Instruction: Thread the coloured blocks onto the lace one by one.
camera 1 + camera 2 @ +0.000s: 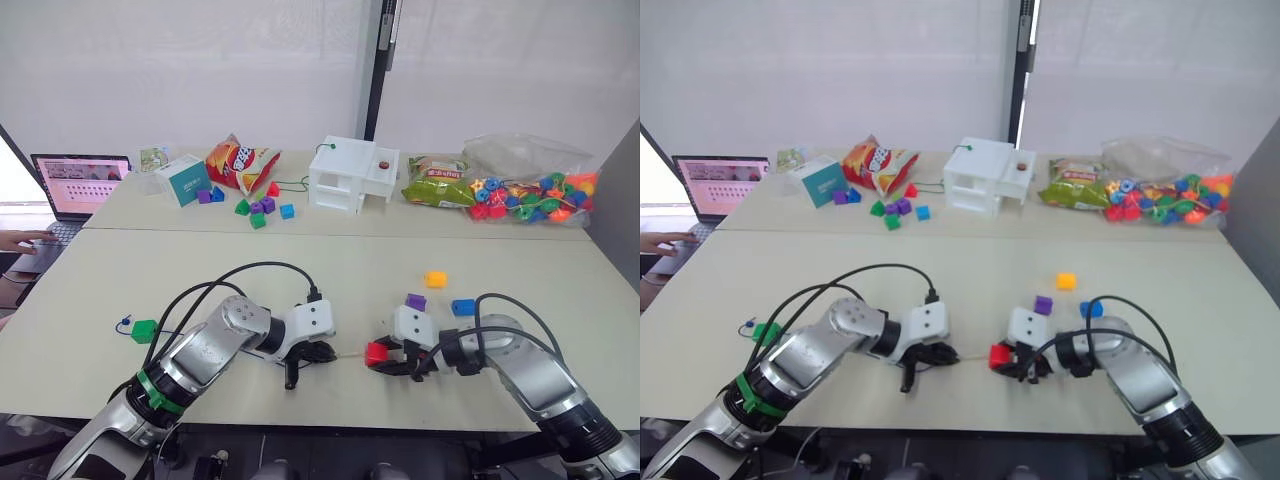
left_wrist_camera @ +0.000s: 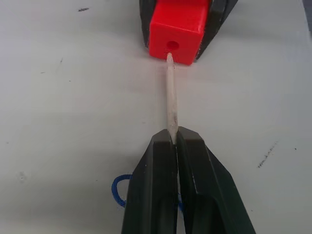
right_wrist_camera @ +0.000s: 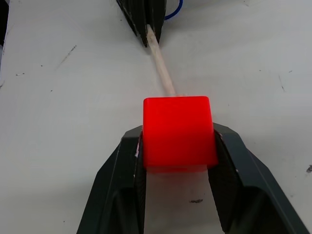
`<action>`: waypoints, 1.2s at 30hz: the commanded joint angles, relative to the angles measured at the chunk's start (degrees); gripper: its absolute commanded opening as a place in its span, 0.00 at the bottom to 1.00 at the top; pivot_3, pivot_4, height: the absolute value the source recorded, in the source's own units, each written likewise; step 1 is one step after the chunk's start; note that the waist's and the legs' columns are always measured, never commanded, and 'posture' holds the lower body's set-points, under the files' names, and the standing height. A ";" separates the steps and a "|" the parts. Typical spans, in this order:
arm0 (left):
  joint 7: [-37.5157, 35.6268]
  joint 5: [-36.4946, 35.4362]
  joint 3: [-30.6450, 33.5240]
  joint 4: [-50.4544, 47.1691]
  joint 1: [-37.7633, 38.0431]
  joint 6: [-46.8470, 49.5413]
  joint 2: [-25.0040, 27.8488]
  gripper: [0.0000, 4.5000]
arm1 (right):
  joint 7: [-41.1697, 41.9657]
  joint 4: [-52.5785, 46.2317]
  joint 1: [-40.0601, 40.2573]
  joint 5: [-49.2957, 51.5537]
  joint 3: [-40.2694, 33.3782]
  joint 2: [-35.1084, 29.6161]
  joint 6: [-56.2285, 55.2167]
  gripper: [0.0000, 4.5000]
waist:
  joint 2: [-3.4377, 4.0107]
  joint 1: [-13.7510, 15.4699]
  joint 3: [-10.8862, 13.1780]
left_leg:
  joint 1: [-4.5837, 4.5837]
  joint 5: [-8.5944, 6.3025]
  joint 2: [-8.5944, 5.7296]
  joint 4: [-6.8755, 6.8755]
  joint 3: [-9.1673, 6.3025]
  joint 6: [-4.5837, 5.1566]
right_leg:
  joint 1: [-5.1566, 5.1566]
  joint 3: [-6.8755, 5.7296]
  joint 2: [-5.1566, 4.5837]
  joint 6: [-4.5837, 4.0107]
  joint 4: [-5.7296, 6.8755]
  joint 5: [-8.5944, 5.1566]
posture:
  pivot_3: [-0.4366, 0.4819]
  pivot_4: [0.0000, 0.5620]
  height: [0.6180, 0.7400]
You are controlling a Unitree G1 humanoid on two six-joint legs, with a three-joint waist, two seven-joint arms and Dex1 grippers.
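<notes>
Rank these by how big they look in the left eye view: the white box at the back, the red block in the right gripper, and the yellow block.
1. White box, clearly largest.
2. Red block in the right gripper and yellow block look alike; red sits nearer the camera, so I won't rank them.

The premises appeared to be a robotics test lab or office workroom. Two plain pale desks (image 1: 300, 270) stood one behind the other against white blinds (image 1: 180, 70), with an open laptop (image 1: 78, 186) attended by a person's hand (image 1: 18, 240), and loose snack bags (image 1: 240, 162) as props.
</notes>
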 commanded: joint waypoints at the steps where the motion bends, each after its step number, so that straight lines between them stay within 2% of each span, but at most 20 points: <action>1: -0.71 0.54 -0.21 -1.45 -0.80 0.13 -0.03 0.00 | -0.44 -2.32 -0.18 0.08 -0.52 0.05 0.43 0.27 | 0.00 -0.02 0.00 | 0.00 0.00 0.00 0.00 0.00 0.00 | 0.00 0.00 0.01 0.00 0.00 0.00 | 0.48 0.27 1.00; 20: 0.13 0.02 0.46 -1.60 -2.36 -0.99 -6.48 0.00 | -0.57 -3.27 0.03 0.16 0.02 0.13 1.83 0.27 | 0.00 0.13 0.00 | 0.01 0.00 -0.01 0.03 -0.01 0.00 | 0.03 -0.01 0.01 0.00 0.01 0.00 | 0.48 0.27 1.00; 26: -1.74 0.06 0.25 -1.36 -2.42 -3.27 -7.03 0.00 | -0.84 -3.29 0.20 0.20 0.09 0.17 2.17 0.27 | 0.00 0.22 0.00 | 0.03 0.00 -0.02 0.06 -0.03 0.00 | 0.08 -0.02 0.00 0.01 0.01 0.00 | 0.48 0.27 1.00; 32: -4.39 -0.40 1.12 -0.92 -2.49 -3.20 -5.47 0.00 | -1.05 -3.32 0.46 0.24 -0.15 0.01 2.23 0.27 | 0.00 0.10 0.00 | 0.04 0.00 -0.01 0.05 -0.02 0.00 | 0.07 -0.02 0.01 0.01 0.01 0.00 | 0.48 0.27 1.00; 36: -4.73 -0.44 0.90 -0.38 -2.77 -3.20 -7.00 0.00 | -1.18 -3.27 0.36 0.34 -0.15 0.15 2.24 0.27 | 0.00 0.11 0.00 | 0.04 0.00 -0.01 0.05 -0.02 0.00 | 0.07 -0.02 0.01 0.01 0.01 0.00 | 0.48 0.27 1.00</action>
